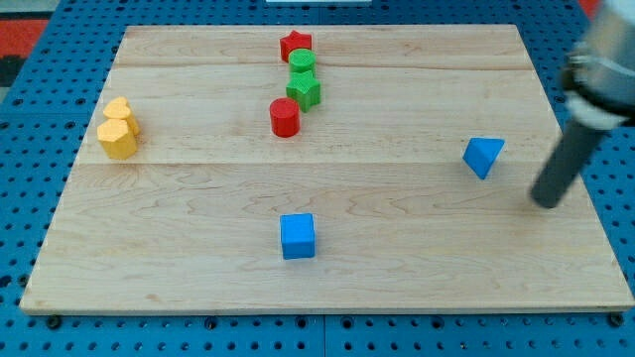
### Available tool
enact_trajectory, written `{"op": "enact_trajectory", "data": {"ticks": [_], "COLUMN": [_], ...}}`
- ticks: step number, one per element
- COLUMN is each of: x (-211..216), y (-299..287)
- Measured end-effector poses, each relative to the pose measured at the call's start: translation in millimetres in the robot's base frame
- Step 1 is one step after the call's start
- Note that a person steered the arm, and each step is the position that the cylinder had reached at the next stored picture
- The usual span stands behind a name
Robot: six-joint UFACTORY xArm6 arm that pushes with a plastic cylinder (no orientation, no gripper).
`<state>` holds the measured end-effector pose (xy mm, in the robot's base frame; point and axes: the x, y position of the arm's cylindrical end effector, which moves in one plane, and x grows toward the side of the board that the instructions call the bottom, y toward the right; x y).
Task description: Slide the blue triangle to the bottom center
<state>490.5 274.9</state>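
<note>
So my tip (pixel 545 202) sits near the blue triangle (pixel 483 156), on the view's right and a bit lower; nothing to open or close, it's a bare rod touching nothing. Risk: pushing from here sends it left, maybe into the blue cube (pixel 298 236), instead of bottom center.

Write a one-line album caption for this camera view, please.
My tip rests on the wooden board, to the view's right of the blue triangle; a blue cube sits near bottom center.
</note>
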Motion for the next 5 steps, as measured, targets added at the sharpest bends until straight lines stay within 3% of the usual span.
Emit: {"op": "enact_trajectory", "data": {"ticks": [1,2,3,4,5], "x": [-57.4,-56.5,-17.4,9.4,-37.4], "y": [7.5,-62.1,-185.9,-253.0,-214.6]}}
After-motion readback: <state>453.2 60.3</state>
